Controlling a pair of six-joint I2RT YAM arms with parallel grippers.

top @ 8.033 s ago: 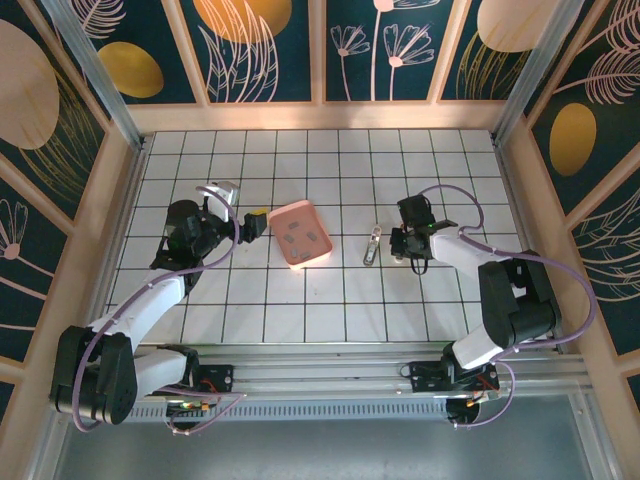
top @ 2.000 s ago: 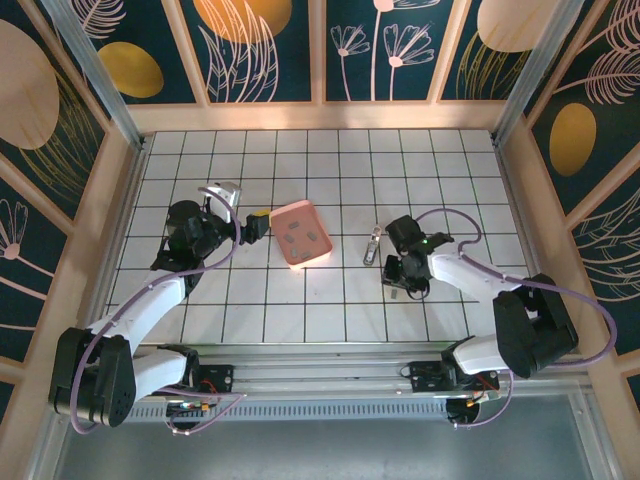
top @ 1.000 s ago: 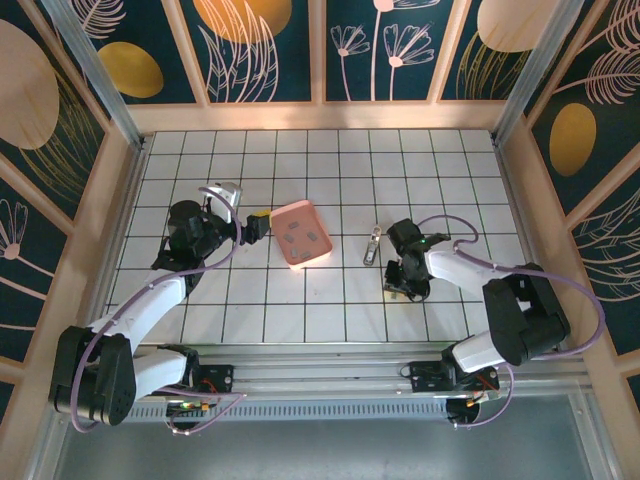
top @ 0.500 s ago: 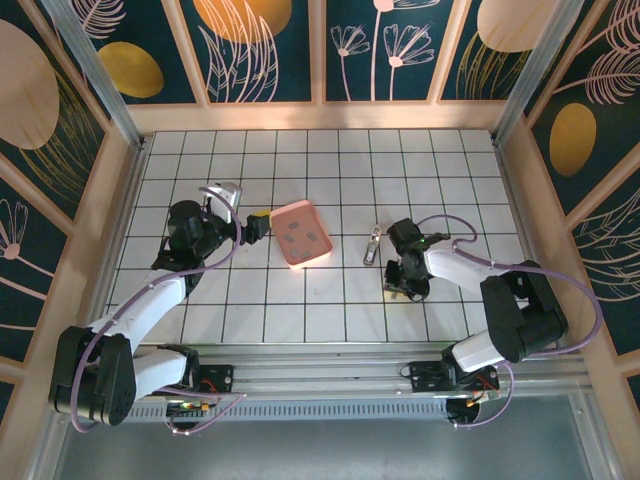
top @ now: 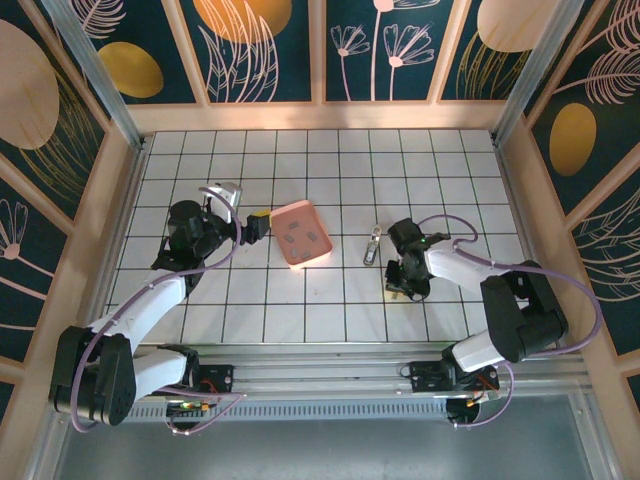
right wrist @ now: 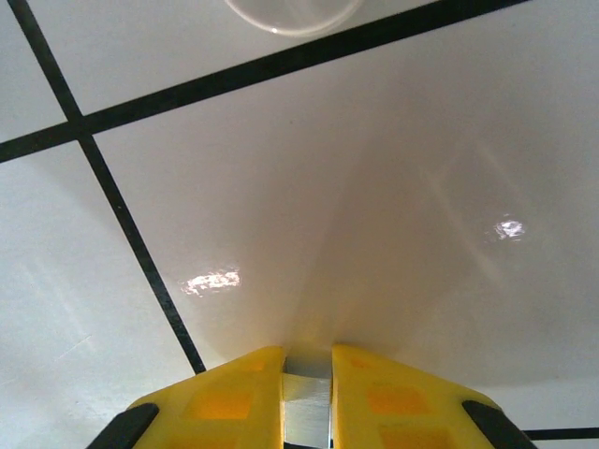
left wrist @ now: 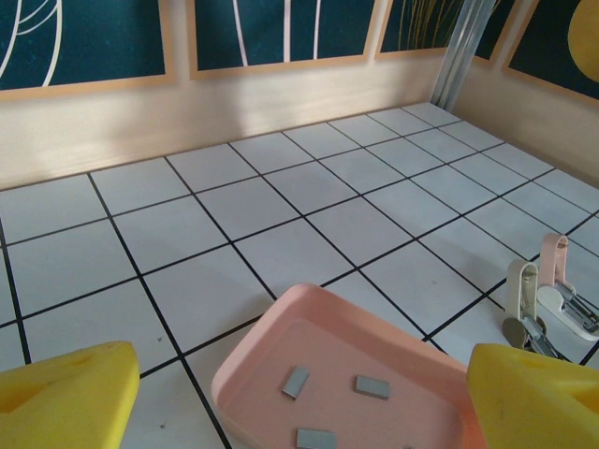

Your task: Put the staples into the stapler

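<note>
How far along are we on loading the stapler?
Done: stapler looks hinged open. In hand: right pincer pinches what looks like a small grey staple strip. To do: carry it into the stapler; several staples lie in the pink tray before the open left pincer.

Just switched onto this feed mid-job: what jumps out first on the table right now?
The pink rounded-square plastic tray sits in the middle of the white tiled table, with small dark-grey staple strips lying loose in it. Just right of it lies the little beige-and-metal stapler, its top lifted. Nearer the front, the right gripper is down at the table, jaws pinched on a small grey metal strip.
</note>
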